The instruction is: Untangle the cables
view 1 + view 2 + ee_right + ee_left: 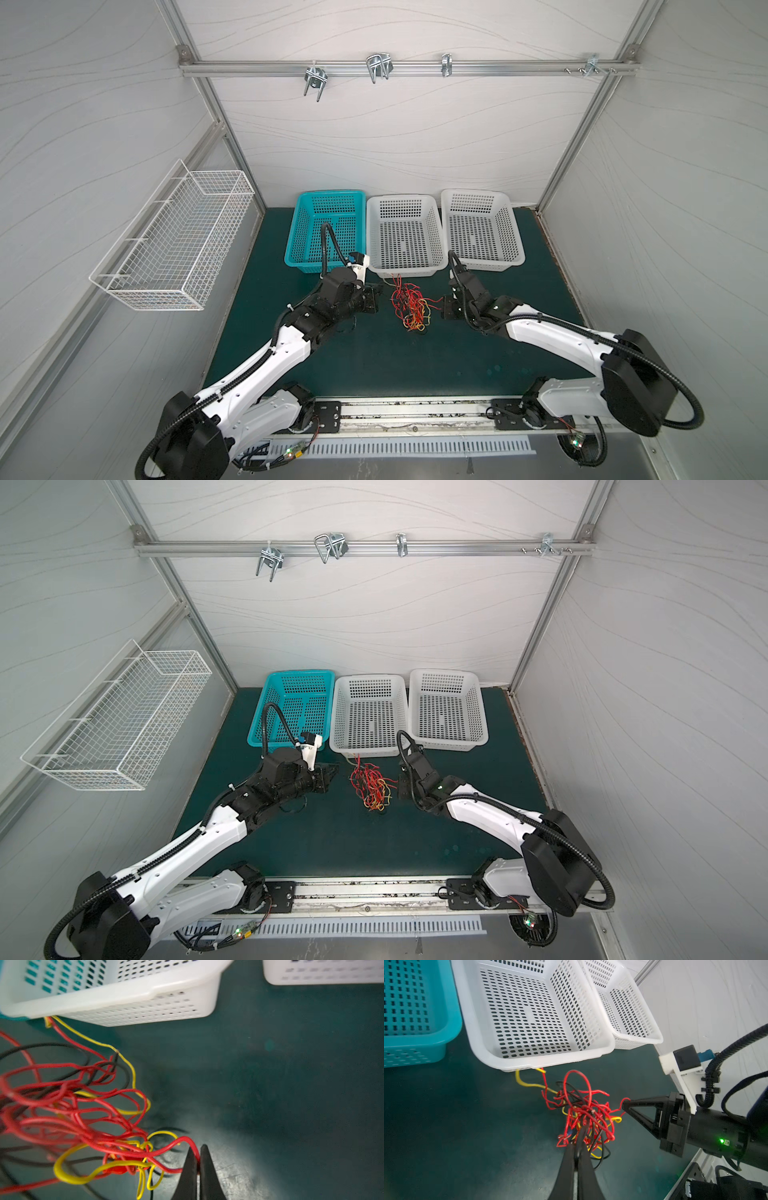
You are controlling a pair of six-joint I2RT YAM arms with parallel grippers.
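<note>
I had both arms on the tangle of thin red, yellow and black cables [410,305], which lay on the dark green tabletop [374,365] between the two sets of fingers. The left fingers [569,1167] were pressed together on the edge of the cables [583,1113] nearest them. A dark strand seemed to run between the tips, though I could not tell exactly which one they had. The right fingers [189,1174] were also pressed together, pinching a red strand [187,1140] that looped out of the tangle on their side.

Beyond both fingertips, a yellow end [519,1078] ran under the rim of the white perforated plastic basket [550,1061].

I judged this the pull-apart step: both grips set, nothing separated yet. The next move called for drawing the two sets of fingers slowly away from each other, with the red strand kept pinched. I would watch whether it slid free or only tightened the knot, and whether the snagged yellow end dragged the basket.
</note>
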